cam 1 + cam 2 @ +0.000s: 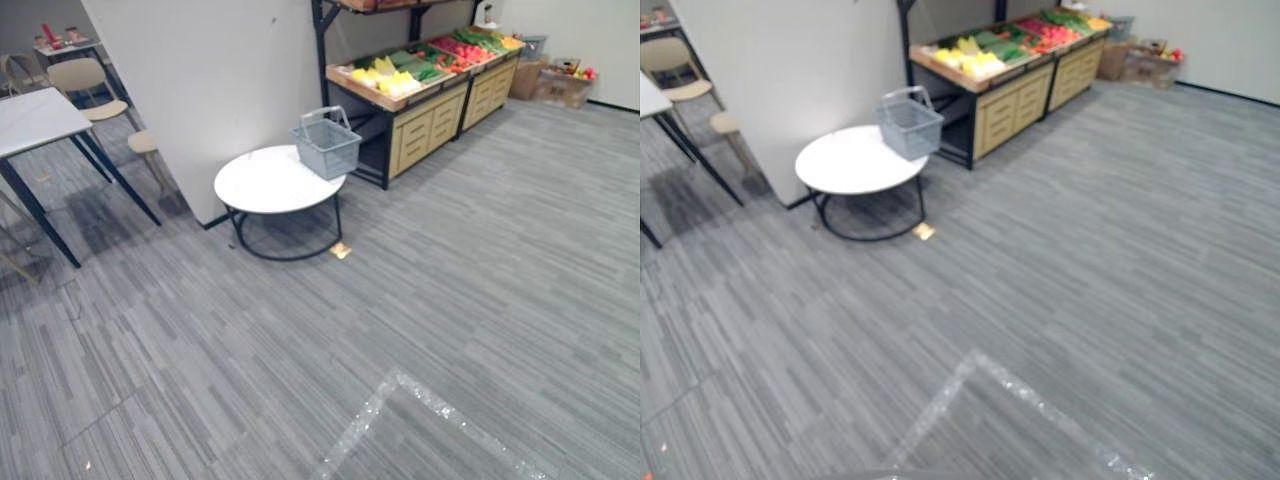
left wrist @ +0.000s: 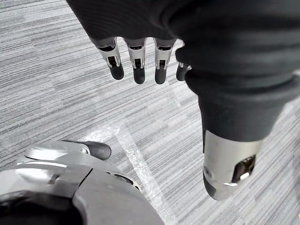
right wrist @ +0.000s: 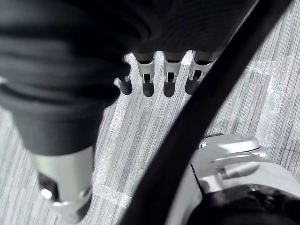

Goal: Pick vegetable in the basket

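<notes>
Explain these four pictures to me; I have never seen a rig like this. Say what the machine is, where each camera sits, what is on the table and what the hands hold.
This is a humanoid robot on two legs, with two arms that end in fingered hands. The two wide pictures come from a pair of cameras in its head, looking down across a grey carpeted floor. They show a round white table with a grey basket standing on it. Behind it is a wooden stand stocked with vegetables. The two close pictures come from cameras on the wrists. The left hand and the right hand hang above the carpet with their fingers straight, holding nothing. The table is some way ahead.
</notes>
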Robot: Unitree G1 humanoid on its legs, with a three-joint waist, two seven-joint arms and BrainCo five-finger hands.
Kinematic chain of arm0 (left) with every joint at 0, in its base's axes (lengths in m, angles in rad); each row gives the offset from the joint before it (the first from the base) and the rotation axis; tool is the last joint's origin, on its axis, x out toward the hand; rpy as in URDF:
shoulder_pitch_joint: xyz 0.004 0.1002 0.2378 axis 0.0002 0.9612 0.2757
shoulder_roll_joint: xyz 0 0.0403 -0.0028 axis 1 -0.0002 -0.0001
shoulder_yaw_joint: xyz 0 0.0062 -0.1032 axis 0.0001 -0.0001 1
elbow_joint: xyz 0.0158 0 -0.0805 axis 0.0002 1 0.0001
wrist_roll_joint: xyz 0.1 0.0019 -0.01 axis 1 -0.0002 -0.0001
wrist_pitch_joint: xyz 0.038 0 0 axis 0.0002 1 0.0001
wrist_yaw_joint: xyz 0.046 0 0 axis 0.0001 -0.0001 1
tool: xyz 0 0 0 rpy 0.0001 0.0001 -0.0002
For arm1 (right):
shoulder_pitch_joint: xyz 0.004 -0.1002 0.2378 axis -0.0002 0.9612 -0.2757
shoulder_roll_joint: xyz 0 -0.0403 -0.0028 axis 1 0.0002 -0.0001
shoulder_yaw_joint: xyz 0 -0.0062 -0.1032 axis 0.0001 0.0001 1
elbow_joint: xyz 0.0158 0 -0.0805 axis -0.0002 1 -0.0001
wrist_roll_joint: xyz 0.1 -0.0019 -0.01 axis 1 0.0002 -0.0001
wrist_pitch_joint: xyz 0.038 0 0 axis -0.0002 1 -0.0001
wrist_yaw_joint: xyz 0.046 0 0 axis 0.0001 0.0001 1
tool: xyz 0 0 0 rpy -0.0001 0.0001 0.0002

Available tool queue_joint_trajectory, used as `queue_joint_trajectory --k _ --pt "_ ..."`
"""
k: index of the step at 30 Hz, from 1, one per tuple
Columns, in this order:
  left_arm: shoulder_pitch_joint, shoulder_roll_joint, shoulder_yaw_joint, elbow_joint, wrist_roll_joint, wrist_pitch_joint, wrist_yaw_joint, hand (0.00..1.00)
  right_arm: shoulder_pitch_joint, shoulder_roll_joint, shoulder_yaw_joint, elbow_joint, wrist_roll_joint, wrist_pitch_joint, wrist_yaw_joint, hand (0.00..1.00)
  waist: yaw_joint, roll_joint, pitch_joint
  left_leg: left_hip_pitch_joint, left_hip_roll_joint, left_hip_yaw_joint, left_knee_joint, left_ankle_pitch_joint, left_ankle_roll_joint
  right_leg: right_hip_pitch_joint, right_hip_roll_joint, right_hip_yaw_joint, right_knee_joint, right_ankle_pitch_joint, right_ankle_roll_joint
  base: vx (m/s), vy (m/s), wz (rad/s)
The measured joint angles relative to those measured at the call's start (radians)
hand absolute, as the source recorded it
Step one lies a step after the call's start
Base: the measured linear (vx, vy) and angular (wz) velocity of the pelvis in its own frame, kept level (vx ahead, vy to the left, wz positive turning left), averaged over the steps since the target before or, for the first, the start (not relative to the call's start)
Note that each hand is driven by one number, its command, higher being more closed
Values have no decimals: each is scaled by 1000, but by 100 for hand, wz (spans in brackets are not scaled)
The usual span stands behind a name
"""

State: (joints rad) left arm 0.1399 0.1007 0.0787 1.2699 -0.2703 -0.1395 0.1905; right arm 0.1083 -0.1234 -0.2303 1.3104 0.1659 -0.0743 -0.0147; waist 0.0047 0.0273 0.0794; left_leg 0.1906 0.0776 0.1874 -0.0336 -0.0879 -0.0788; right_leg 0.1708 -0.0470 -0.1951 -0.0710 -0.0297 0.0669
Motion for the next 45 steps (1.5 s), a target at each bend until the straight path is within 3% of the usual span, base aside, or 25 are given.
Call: queue_joint_trajectory --k 1,3,4,5,11,14,16,20,25,32,39,45 --pt "0 -1 1 0 0 -5 1 0 -5 -1 0 0 -4 -1 0 0 0 -8 12 5 1 3 -2 -1 -4 4 2 0 -1 0 0 0 0 0" --pt "-1 -1 4 -1 0 -8 3 0 -6 -1 0 0 -10 -2 0 0 0 1 10 6 5 11 -3 -1 -4 5 5 1 -3 0 0 -32 -24 -5" --pt "-1 -4 6 -1 0 -15 8 0 -7 -1 0 0 -10 -3 0 0 1 -10 18 6 7 15 -5 -1 -4 3 8 4 -4 0 0 -31 -30 -6" --pt "-2 -4 6 -1 0 -23 20 0 -8 -1 0 -1 -10 -5 -2 0 0 3 13 6 9 16 -5 0 -4 2 10 4 -4 0 0 -34 -32 -6" --pt "4 -18 6 -39 0 -57 69 0 -1 -6 48 -47 -3 -37 -27 0 0 -2 26 2 15 18 -16 7 -9 -10 17 6 -3 0 0 -28 -25 -2" --pt "10 -20 -2 -100 -6 -98 79 0 13 -20 131 -131 -2 -117 -28 0 -2 -5 33 -2 15 20 -17 8 -9 -15 18 8 -3 0 -1 0 0 0" --pt "10 -26 -1 -124 -24 -106 79 0 7 -22 147 -137 -2 -143 -23 0 -3 -6 33 -9 15 21 -17 8 -9 -22 18 8 -3 0 -1 0 0 0" --pt "1 -35 7 -173 -32 -114 79 0 -7 -38 208 -162 12 -148 26 0 -4 0 31 -15 14 21 -17 8 -10 -28 18 9 -4 1 -1 0 0 0" --pt "4 -67 8 -279 -37 -136 100 0 -6 -32 256 -238 123 -156 79 0 -4 -13 39 -18 12 21 -17 7 -11 -31 16 8 -4 1 -1 0 0 0" --pt "12 -69 7 -384 -32 -143 98 0 -5 -34 290 -312 148 -174 139 0 -5 -10 37 -32 8 20 -4 7 -11 -42 9 8 6 1 -1 0 0 0" --pt "23 -73 6 -433 -30 -143 85 0 -4 -35 309 -326 130 -178 123 0 -5 -4 33 -33 8 18 4 8 -10 -45 6 5 20 0 -1 -48 -2 1" --pt "12 -70 9 -399 -30 -142 88 0 -10 -35 256 -251 37 -149 22 0 -8 2 36 -49 11 13 15 13 -2 -61 6 1 37 2 -6 -51 -9 2"
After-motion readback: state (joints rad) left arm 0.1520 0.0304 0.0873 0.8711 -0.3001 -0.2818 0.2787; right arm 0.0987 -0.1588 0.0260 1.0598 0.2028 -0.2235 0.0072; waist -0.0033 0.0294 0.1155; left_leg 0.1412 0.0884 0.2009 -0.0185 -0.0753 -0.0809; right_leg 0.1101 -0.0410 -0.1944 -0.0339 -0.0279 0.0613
